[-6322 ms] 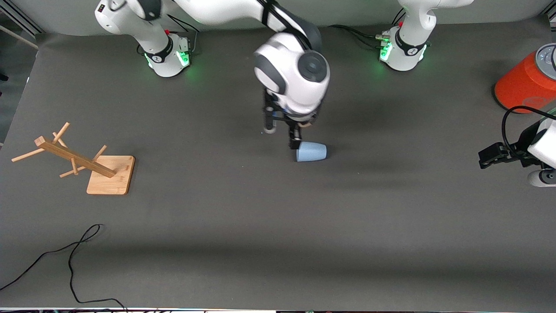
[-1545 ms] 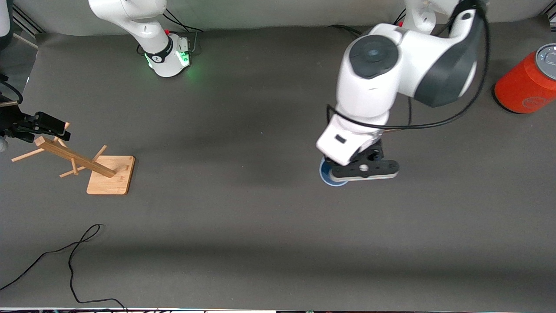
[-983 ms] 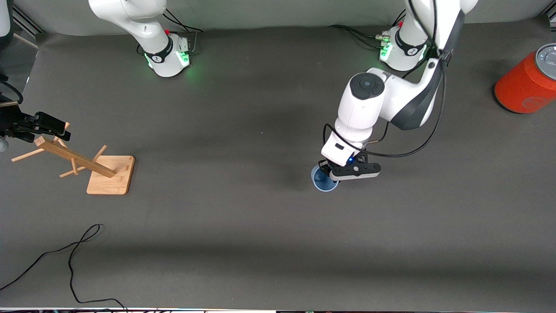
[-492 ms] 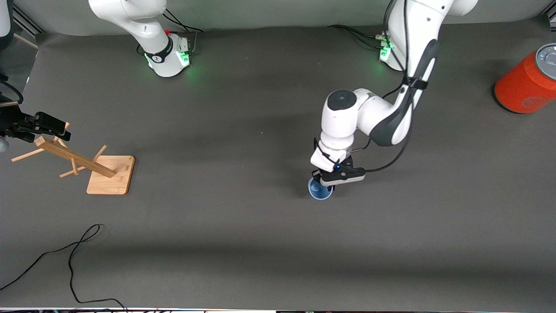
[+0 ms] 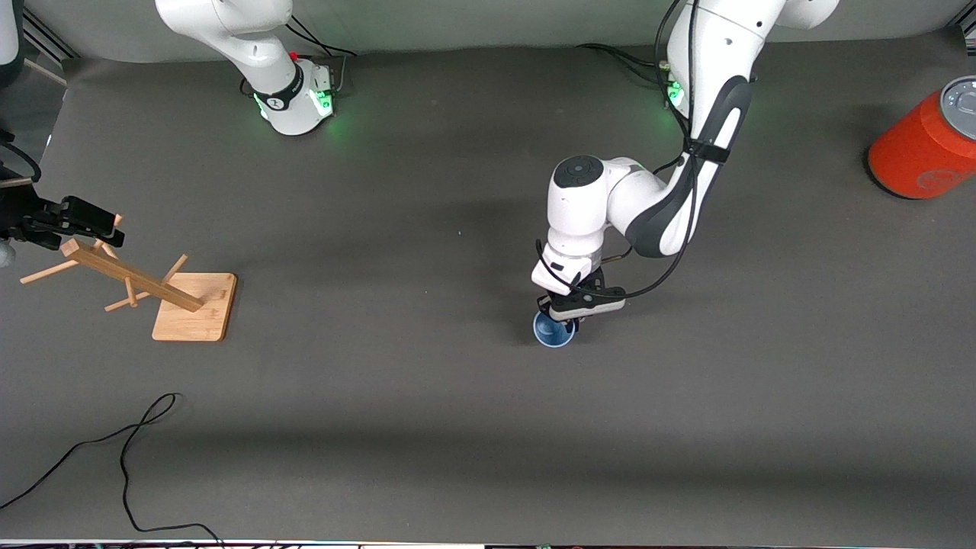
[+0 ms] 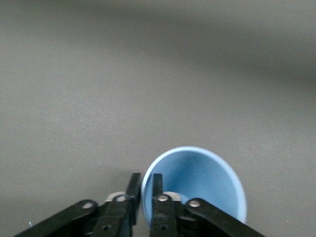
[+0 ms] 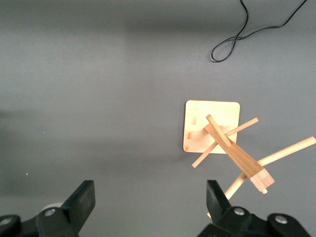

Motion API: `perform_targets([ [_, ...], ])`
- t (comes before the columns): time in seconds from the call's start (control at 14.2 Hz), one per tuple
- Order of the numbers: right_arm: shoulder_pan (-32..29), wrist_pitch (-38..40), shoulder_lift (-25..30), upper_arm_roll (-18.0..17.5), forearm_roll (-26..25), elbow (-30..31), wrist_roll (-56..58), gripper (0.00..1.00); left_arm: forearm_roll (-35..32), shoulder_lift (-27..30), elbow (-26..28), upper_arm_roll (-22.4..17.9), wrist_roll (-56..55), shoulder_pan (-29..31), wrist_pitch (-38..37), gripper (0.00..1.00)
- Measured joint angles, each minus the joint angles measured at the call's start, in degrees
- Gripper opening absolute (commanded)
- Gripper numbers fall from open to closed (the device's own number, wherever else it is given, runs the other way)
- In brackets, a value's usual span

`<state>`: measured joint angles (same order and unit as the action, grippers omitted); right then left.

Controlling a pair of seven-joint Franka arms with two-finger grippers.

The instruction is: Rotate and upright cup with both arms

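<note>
The pale blue cup [image 5: 550,332] is upright with its mouth up, near the middle of the table. My left gripper [image 5: 563,319] comes down from above and is shut on the cup's rim. In the left wrist view the cup [image 6: 202,180] shows its open inside, with one finger inside the wall and one outside; the left gripper [image 6: 144,190] pinches that wall. I cannot tell whether the cup's base touches the mat. My right gripper [image 5: 107,229] is open and empty over the wooden rack [image 5: 130,278], and waits there; it also shows in the right wrist view [image 7: 148,197].
The wooden rack with pegs [image 7: 232,148] stands on its square base at the right arm's end. A large orange-red can [image 5: 923,149] stands at the left arm's end. A black cable [image 5: 126,450] lies near the front edge.
The cup lay on its side by the right gripper earlier; now it is upright in the left gripper. Over the last second the left arm has lowered it, drifting slightly toward the right arm's end.
</note>
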<state>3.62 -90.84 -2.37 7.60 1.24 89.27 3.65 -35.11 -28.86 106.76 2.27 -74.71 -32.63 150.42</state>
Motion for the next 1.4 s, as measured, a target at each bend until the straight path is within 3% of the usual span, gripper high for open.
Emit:
perform_targets([
  [0.49,0.0,0.0,0.0,0.0,0.0,0.0,0.0,1.00,-0.1,0.4,-0.3,-0.1,-0.4,-0.6,-0.2,1.00],
  [0.77,0.0,0.0,-0.1,0.0,0.0,0.0,0.0,1.00,1.5,2.3,-3.3,-0.4,1.8,0.3,-5.3,1.00],
  [1.05,0.0,0.0,-0.1,0.0,0.0,0.0,0.0,1.00,16.8,3.3,-12.3,-0.7,21.4,3.3,-16.5,1.00],
  [1.4,0.0,0.0,-0.1,0.0,0.0,0.0,0.0,1.00,25.4,3.3,-22.4,-0.9,41.5,12.1,-28.2,1.00],
])
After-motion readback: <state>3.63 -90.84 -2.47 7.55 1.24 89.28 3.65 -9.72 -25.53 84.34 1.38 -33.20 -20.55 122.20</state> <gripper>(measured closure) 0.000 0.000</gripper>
